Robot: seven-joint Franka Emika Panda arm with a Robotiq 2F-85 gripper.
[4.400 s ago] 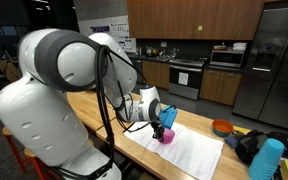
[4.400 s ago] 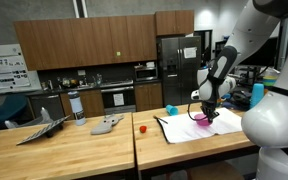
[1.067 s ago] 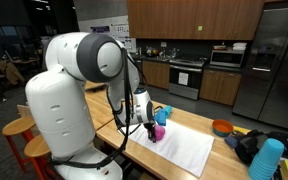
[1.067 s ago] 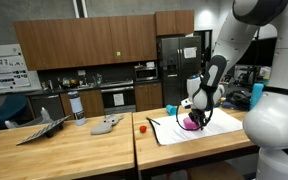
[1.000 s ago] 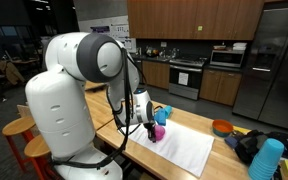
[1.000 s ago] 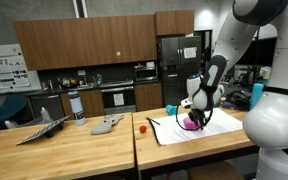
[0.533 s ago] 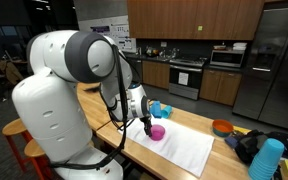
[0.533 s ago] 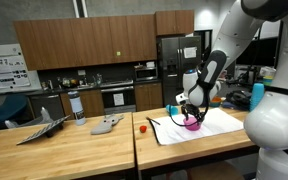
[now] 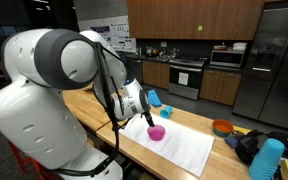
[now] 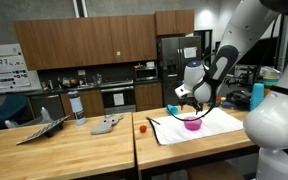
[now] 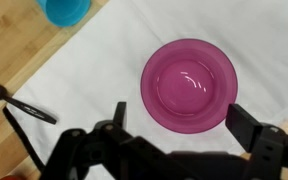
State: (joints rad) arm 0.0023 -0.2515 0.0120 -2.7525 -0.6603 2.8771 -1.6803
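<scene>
Hovering gripper (image 11: 179, 117), jaws apart and empty, just above the pink bowl (image 11: 190, 85) on white cloth (image 11: 94, 90).

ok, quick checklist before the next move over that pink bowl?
1. Gripper open: ok. Jaws stand wide apart with nothing between them.
2. Pink bowl free of the fingers: ok. It sits upright on the white cloth.
3. Bowl contents: ok. It looks empty, only glare on the bottom.
4. Gripper above the rim: ok. An exterior view shows it hanging over the bowl with a gap.
5. Fork out of the way: ok. It lies at the cloth's edge, apart from the bowl.
6. Blue cup upright: cannot tell, it is cut off by the frame.
</scene>
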